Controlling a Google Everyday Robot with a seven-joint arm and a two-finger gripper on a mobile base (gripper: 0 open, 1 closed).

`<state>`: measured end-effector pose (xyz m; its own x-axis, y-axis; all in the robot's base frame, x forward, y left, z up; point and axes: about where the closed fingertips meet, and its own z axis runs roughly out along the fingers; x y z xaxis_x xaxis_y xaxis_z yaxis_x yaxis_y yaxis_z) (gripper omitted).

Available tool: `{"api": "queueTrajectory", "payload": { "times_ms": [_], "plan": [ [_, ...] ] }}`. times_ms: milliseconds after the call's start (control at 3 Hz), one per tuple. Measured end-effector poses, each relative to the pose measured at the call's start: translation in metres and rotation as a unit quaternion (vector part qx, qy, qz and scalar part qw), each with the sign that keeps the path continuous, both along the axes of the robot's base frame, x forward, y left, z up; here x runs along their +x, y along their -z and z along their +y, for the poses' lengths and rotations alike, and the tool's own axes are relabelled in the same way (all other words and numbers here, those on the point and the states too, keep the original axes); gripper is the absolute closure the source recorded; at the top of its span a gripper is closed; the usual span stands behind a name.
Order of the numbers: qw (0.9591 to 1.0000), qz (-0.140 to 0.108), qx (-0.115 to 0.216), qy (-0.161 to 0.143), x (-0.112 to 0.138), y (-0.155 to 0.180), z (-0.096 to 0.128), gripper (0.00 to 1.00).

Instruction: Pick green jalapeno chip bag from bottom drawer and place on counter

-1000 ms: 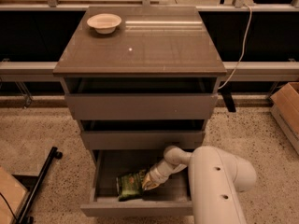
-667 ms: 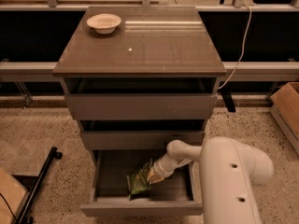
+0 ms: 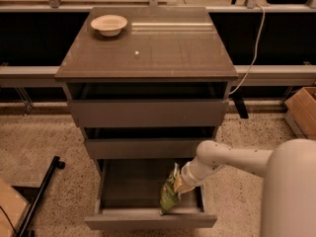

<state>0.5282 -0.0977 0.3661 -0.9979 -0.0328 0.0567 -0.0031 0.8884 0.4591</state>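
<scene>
Tool (image 3: 181, 183) clamping top of green jalapeno chip bag (image 3: 169, 199), bag hanging upright in bottom drawer (image 3: 148, 221), near right. Best: pulling nearward, rising clear of middle drawer (image 3: 148, 148) front, gripping firmly, heading for surface (image 3: 158, 53).

- My gripper (image 3: 180, 183) pinches the top of the green jalapeno chip bag (image 3: 169, 197), which is crinkled and upright.
- It is at the front right of the open bottom drawer (image 3: 150, 221).
- The counter (image 3: 148, 53) is glossy grey-brown.

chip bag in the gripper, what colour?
Green, yellowish near the top, in the camera view. The chip bag hangs from the gripper over the open bottom drawer.
</scene>
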Motion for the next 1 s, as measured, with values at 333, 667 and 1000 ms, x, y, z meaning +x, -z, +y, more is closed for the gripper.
{"api": "queueTrajectory", "payload": {
  "times_ms": [333, 667, 1000],
  "plan": [
    [0.9989, -0.016, -0.043, -0.012, -0.047, -0.081, -0.043, 1.0],
    [0.9946, -0.051, -0.09, -0.004, -0.043, -0.17, -0.074, 1.0],
    [0.9809, -0.124, -0.148, 0.019, 0.004, -0.297, -0.095, 1.0]
  ]
}}
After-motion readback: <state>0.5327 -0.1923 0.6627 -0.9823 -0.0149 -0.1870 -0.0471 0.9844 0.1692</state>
